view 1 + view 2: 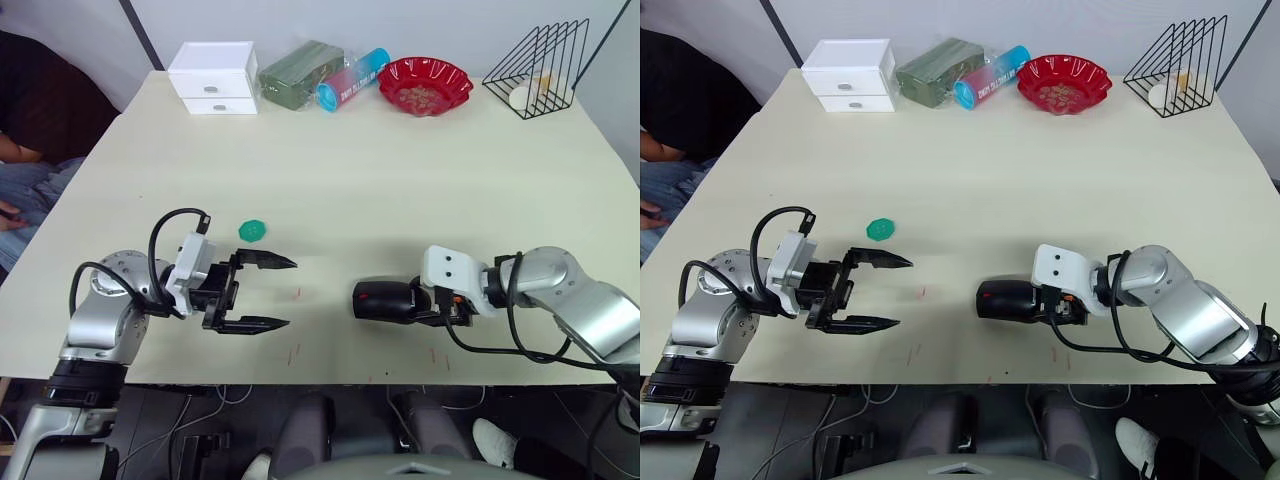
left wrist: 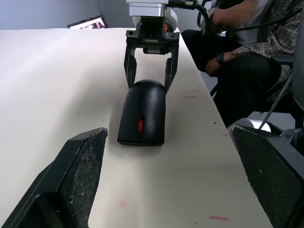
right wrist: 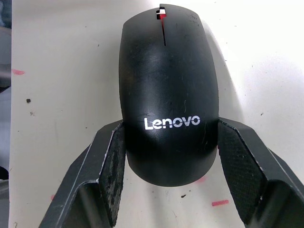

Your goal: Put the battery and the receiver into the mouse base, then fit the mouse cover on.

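The black mouse (image 1: 383, 300) lies on the cream table (image 1: 400, 180) near its front edge, right of centre. The glossy mouse cover (image 3: 166, 95) with pale lettering sits closed over the mouse base, whose front edge and red wheel (image 2: 140, 124) show in the left wrist view. My right gripper (image 1: 416, 301) is shut on the mouse's rear end, one pad (image 3: 116, 156) against each side. My left gripper (image 1: 291, 293) hovers open and empty at the front left, pointing toward the mouse. The battery and the receiver are hidden.
A green round disc (image 1: 253, 231) lies just beyond my left gripper. Along the far edge stand a white drawer box (image 1: 212, 78), a green packet (image 1: 300, 73), a blue-pink tube (image 1: 352, 79), a red bowl (image 1: 424, 85) and a wire rack (image 1: 540, 65). A person (image 2: 247, 47) sits beside the table.
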`<state>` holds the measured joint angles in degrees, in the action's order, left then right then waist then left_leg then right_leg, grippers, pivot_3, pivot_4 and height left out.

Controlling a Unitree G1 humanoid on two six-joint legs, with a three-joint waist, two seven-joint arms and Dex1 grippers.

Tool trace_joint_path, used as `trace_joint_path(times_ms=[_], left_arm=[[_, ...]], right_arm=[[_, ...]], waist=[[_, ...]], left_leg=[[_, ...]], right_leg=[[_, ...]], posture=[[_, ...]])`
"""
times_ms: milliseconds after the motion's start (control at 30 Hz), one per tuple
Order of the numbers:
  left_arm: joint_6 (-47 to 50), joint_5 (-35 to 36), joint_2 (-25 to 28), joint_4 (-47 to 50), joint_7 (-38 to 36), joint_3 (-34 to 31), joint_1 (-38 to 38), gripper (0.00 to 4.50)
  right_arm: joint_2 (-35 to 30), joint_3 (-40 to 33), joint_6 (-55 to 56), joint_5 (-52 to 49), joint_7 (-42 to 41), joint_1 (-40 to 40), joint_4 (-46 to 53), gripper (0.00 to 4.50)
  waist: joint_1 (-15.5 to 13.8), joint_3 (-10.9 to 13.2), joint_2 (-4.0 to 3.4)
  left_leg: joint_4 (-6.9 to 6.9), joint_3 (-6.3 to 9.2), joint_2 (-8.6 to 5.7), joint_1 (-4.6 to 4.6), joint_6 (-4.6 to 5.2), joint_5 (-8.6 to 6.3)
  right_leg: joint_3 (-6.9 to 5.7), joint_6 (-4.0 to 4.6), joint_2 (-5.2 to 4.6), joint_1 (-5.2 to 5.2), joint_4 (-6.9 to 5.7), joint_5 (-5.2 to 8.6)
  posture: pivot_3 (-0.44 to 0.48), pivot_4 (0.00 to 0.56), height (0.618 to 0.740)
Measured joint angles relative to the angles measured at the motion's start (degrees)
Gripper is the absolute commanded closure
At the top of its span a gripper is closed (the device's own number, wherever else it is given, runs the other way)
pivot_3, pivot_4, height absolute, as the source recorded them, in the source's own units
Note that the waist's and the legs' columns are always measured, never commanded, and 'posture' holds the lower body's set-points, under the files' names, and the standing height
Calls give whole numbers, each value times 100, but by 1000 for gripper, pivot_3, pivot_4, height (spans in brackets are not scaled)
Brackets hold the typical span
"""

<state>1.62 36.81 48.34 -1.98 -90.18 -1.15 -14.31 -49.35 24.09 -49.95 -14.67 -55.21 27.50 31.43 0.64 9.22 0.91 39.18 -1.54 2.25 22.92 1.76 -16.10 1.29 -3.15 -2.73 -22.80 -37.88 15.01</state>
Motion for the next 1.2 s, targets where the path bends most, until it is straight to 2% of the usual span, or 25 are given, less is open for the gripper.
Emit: trace_joint_path(times_ms=[700,1200], left_arm=[[-49,9,2,0,-3,26,66,0],[-71,9,2,0,-4,127,66,0]], right_arm=[[-42,360,-394,83,-208,528,9,2165],[-115,375,-494,64,-101,260,21,2165]], waist=[[4,1,-1],[0,1,-1]], left_leg=[[0,0,0,1,0,0],[0,2,-1,4,0,0]], right_leg=[[0,0,-1,-3,0,0],[-2,0,-4,-3,1,0]], posture=[[0,150,740],[0,150,740]])
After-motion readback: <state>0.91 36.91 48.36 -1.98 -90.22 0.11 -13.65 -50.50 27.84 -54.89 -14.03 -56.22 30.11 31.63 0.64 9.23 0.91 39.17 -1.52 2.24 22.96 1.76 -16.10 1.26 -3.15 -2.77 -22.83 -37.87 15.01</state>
